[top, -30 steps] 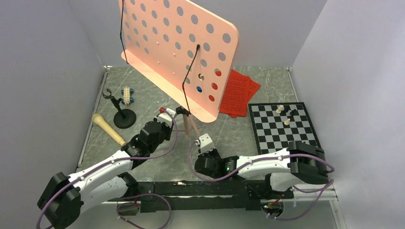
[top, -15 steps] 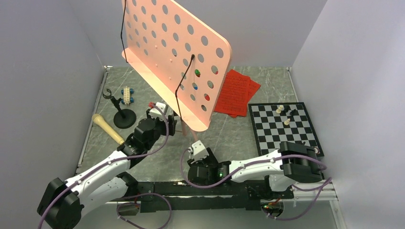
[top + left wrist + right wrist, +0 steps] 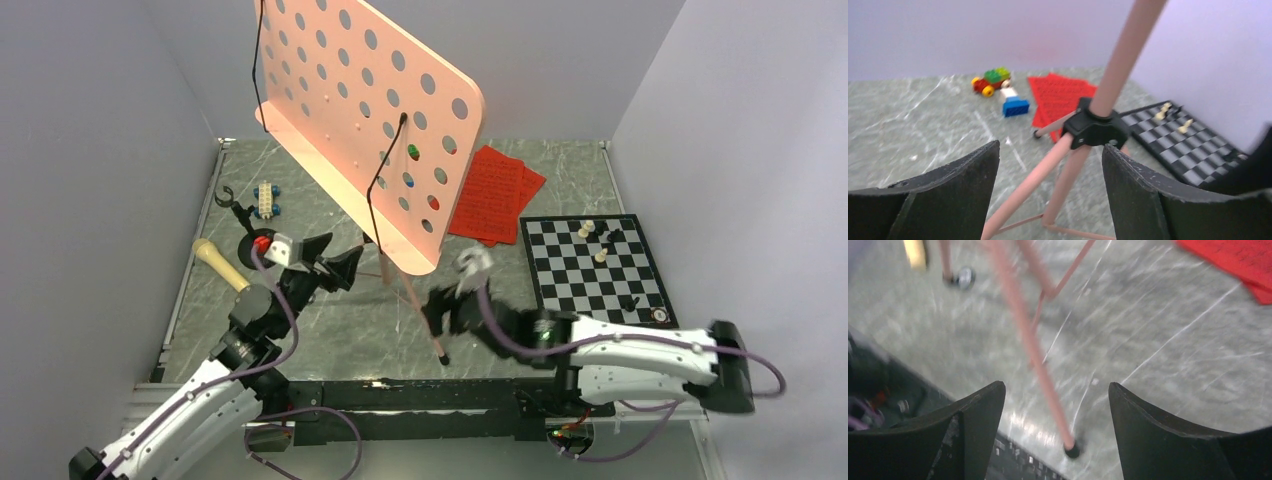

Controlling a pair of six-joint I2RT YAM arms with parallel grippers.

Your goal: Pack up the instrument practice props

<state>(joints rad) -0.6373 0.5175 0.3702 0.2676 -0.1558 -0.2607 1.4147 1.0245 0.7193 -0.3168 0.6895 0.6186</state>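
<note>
Left end effector (image 3: 1050, 147): jaws apart, nothing between the pads. The wrist view frames the black hub (image 3: 1095, 130) of the music stand (image 3: 370, 110) in the gap, ahead of the tips. No contact seen.

Right end effector (image 3: 1055, 386): jaws apart, empty. The near leg (image 3: 1023, 325) runs down past its gap to a black foot. View blurred; the leg seems to lie beyond the tips.

Stand: upright on its tripod on the surface (image 3: 330, 320), desk tilted, held by neither arm.

Other props, from the hub:
- sheet-music pages (image 3: 495, 190) flat, behind and right
- microphone (image 3: 225, 268) lying well left
- mic stand (image 3: 240, 215) upright, left, just behind the microphone, base partly hidden by the left wrist
- not for packing: chessboard (image 3: 595, 270) to the right, toy car (image 3: 266, 198) behind and left

Step in hand, as I read it: taking hold of the stand to fold or lay it down.
- Close the left squarely on the pole just above the hub, using the hub as a stop.
- Bring the right onto the near leg only once the left grip is firm.
- The desk is big and high, so likely top-heavy. Move slowly and keep it from falling towards the chessboard.

Poses:
- Left arm rises from its base, elbow folded, wrist high, pointing at the hub from the left.
- Right arm stretches long and low along the near edge, wrist tipped down on the hub's near side.
</note>
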